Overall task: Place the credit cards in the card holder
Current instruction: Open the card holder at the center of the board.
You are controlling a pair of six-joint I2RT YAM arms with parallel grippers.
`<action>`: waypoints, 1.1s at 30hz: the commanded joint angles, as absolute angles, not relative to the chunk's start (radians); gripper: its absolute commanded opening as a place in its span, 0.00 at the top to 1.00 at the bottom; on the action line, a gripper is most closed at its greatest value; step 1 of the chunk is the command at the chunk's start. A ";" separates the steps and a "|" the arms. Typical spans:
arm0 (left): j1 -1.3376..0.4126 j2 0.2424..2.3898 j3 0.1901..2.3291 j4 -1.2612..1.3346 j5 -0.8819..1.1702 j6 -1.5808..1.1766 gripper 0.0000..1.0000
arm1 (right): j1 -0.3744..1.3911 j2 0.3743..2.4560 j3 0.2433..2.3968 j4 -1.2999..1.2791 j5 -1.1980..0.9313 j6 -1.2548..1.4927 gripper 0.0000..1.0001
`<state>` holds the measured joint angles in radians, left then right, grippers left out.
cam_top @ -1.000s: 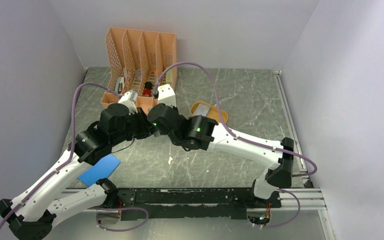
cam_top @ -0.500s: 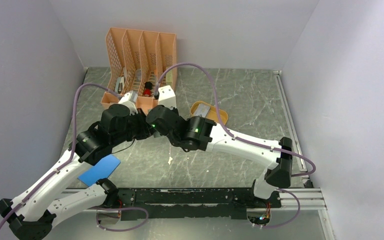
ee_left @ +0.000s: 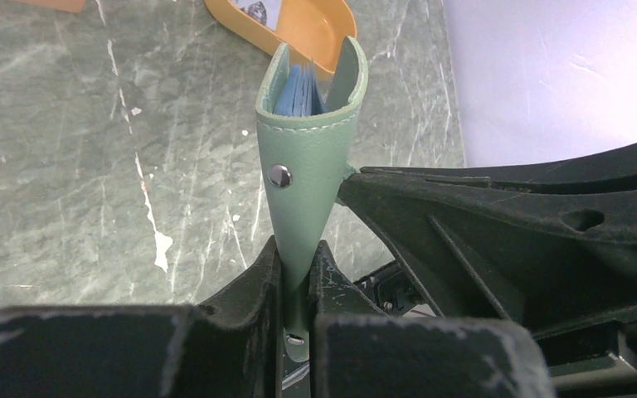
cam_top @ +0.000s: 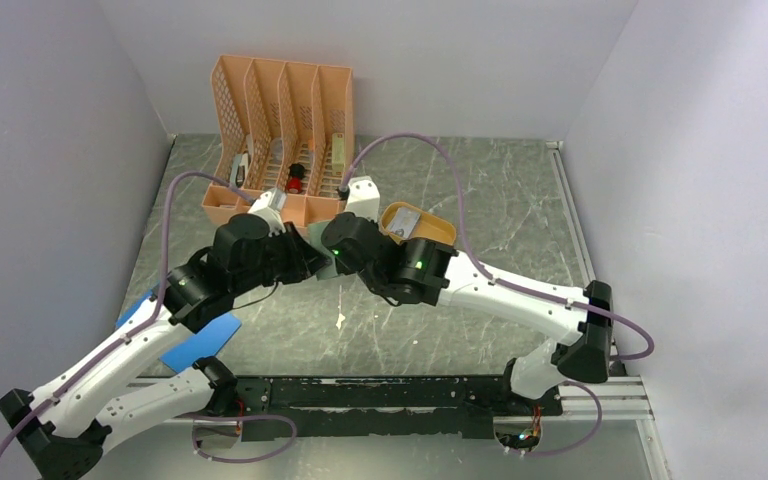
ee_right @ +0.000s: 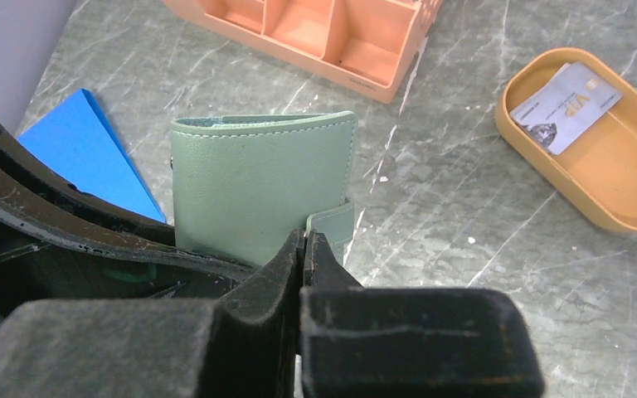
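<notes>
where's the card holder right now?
Centre of the top view, held in the air: card holder pinched in the left fingers, right fingers shut on its strap, orange tray just to its right.

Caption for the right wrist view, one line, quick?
Right gripper pinching the green card holder by its strap; a credit card lies in the orange tray.

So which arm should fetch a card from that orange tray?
Probably the right. The left gripper is clamped on the upright card holder, and the tray with the cards lies on the right arm's side.
</notes>
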<state>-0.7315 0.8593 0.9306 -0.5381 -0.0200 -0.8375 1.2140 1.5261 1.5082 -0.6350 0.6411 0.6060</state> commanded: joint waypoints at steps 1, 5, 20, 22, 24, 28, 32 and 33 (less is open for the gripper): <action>-0.721 0.845 0.909 -0.507 -0.055 -0.847 0.95 | 1.135 1.470 1.420 -0.809 0.761 0.594 1.00; -0.721 0.865 0.882 -0.498 -0.062 -0.859 0.95 | 1.113 1.431 1.367 -0.805 0.746 0.603 1.00; -0.721 0.915 0.842 -0.482 -0.076 -0.874 0.95 | 1.055 1.342 1.249 -0.788 0.709 0.613 1.00; -0.722 0.916 0.837 -0.478 -0.080 -0.875 0.95 | 1.048 1.324 1.233 -0.782 0.696 0.612 1.00; -0.721 0.914 0.824 -0.457 -0.067 -0.869 0.95 | 1.045 1.309 1.219 -0.766 0.679 0.606 1.00; -0.721 0.922 0.759 -0.344 0.043 -0.861 0.95 | 1.046 1.282 1.183 -0.703 0.623 0.574 1.00; -0.722 0.938 0.672 -0.208 0.130 -0.898 0.95 | 1.043 1.250 1.130 -0.664 0.578 0.585 1.00; -0.722 0.935 0.650 -0.175 0.147 -0.911 0.95 | 1.033 1.230 1.104 -0.638 0.546 0.588 1.00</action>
